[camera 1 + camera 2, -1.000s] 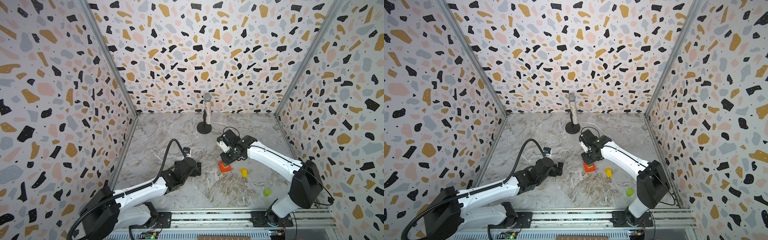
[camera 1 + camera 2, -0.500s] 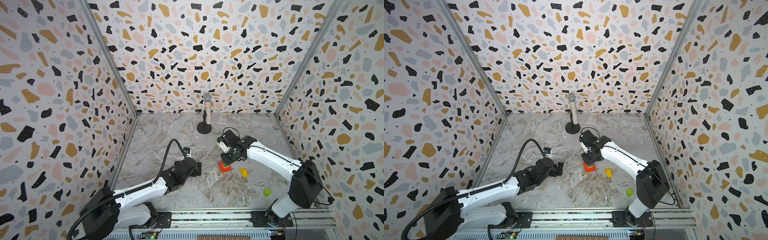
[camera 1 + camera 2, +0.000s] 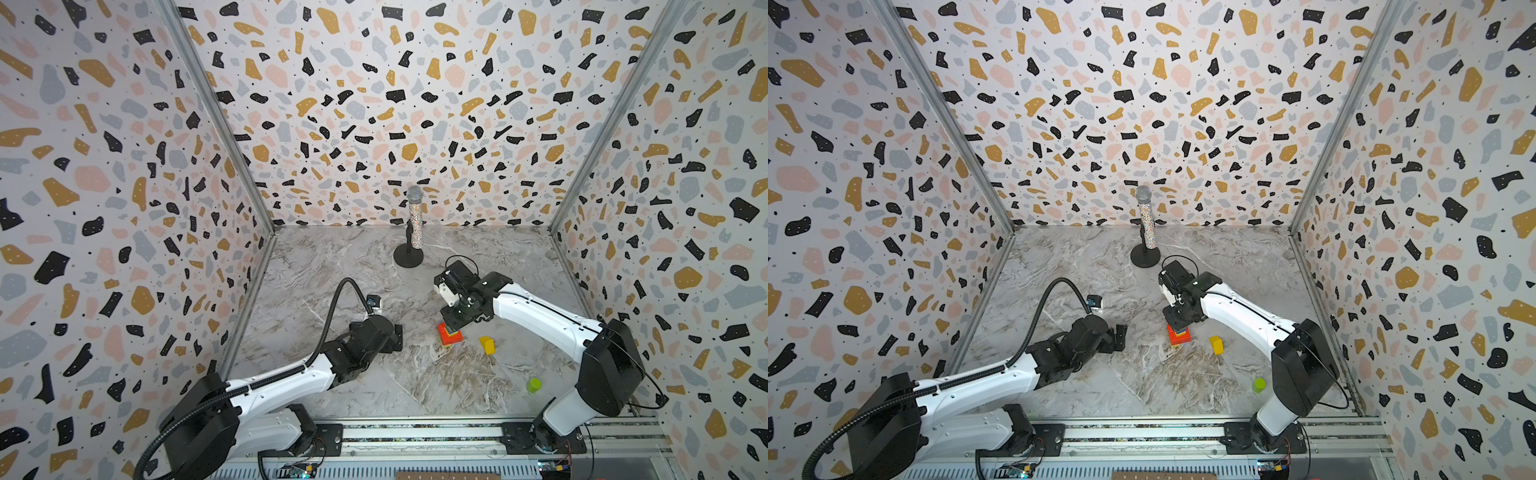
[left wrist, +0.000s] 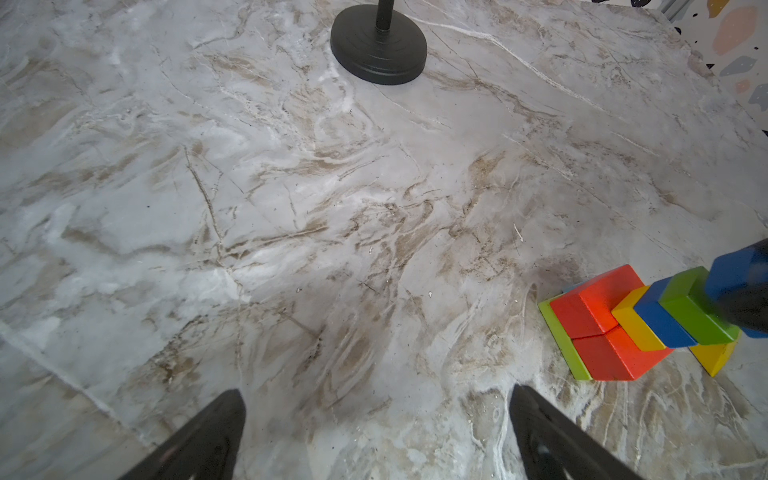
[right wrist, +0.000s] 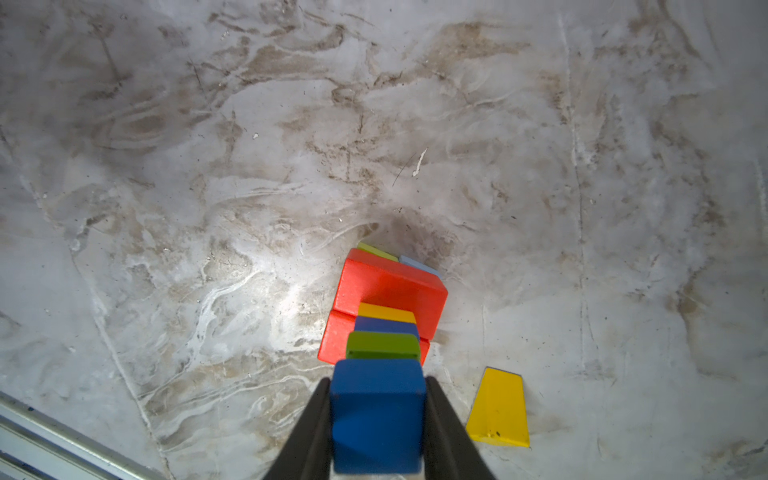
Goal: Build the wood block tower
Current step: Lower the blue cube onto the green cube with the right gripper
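The tower stands mid-table: red bricks on a lime-green and light-blue base, then a yellow, a dark blue and a green block. My right gripper is shut on a dark blue block right at the green block's top; whether it rests on the green block I cannot tell. A loose yellow block lies just right of the tower. My left gripper stands open and empty, low over the table left of the tower.
A glittery microphone on a black round stand stands behind the tower near the back wall. A lime-green cylinder sits at the front right by the right arm's base. Patterned walls close three sides.
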Tool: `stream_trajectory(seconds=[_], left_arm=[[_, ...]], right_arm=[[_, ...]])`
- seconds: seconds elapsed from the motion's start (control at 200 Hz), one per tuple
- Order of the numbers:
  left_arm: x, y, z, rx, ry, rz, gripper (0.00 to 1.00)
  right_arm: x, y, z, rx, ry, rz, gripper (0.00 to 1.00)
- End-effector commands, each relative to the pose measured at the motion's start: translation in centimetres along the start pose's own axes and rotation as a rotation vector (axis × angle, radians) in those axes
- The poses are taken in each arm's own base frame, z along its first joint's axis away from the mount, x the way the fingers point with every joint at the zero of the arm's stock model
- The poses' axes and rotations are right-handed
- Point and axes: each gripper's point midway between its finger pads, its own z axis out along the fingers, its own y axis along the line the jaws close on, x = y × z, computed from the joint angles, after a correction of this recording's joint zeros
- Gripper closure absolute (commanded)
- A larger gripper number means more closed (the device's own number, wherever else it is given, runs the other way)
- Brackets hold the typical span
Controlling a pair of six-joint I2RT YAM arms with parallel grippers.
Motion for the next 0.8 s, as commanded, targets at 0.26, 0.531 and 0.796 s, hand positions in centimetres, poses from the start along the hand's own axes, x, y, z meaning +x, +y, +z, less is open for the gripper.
stream_trajectory(seconds=[0.26, 0.531, 0.796], left_arm=[[-0.82, -0.58, -0.31, 0.026, -0.028, -0.017, 0.00], [-0.68, -0.61, -0.21, 0.027, -0.025, -0.016, 0.00], [-0.83, -0.61, -0.31, 0.027, -0.028, -0.016, 0.00]], right_arm=[[0.65, -0.05, 0.29, 0.009, 0.026, -0.004, 0.65], [0.88, -0.11, 0.54, 0.013, 0.030, -0.004, 0.65], [0.69, -0.11, 0.42, 0.012, 0.025, -0.005, 0.59]])
